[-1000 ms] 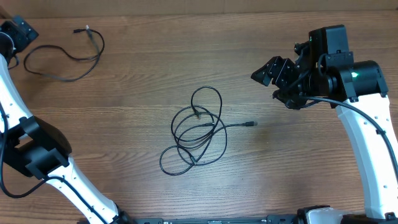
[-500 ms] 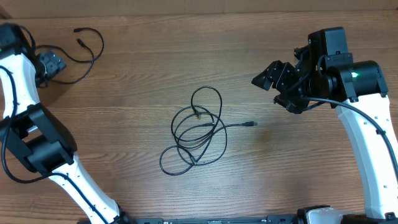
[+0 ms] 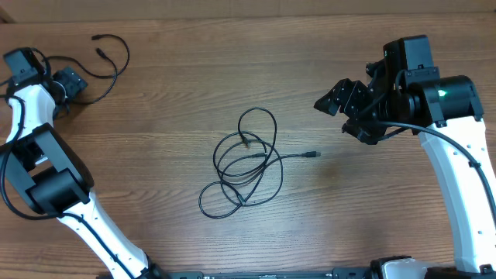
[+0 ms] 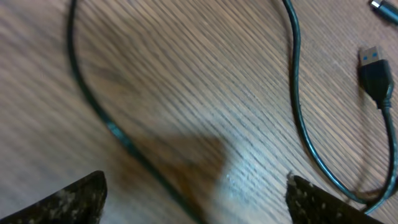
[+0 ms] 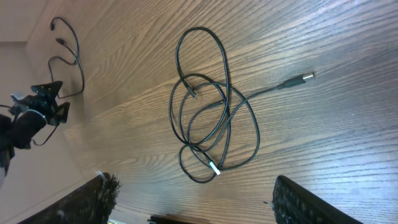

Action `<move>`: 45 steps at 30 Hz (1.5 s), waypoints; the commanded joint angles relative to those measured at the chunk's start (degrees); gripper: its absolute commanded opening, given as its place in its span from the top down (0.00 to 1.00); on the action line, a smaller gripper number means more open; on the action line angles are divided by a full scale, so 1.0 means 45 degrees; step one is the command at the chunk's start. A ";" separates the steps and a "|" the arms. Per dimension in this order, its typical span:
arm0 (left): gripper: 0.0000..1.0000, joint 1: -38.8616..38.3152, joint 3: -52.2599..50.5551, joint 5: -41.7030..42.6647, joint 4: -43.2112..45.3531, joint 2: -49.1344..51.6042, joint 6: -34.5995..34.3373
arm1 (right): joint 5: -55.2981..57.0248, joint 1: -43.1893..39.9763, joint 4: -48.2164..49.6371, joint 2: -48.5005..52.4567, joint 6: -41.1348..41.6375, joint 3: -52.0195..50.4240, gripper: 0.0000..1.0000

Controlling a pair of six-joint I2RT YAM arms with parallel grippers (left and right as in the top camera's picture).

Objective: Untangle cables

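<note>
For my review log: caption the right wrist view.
Open right pincer above tangled cables on table; left pincer beside a separate cable.

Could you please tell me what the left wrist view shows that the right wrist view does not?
Only left wrist: a close look at a USB plug, blue inside. Only right wrist: the tangled cables mid-table, one connector sticking out to the side. Both: the loose cable lying apart from the tangle, and the wooden table.
</note>
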 commanded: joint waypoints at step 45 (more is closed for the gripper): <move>0.33 0.0369 0.4386 0.1501 -0.4444 0.1549 0.0617 | 0.0476 -0.0005 -0.0899 0.0000 -0.0112 -0.0073 0.21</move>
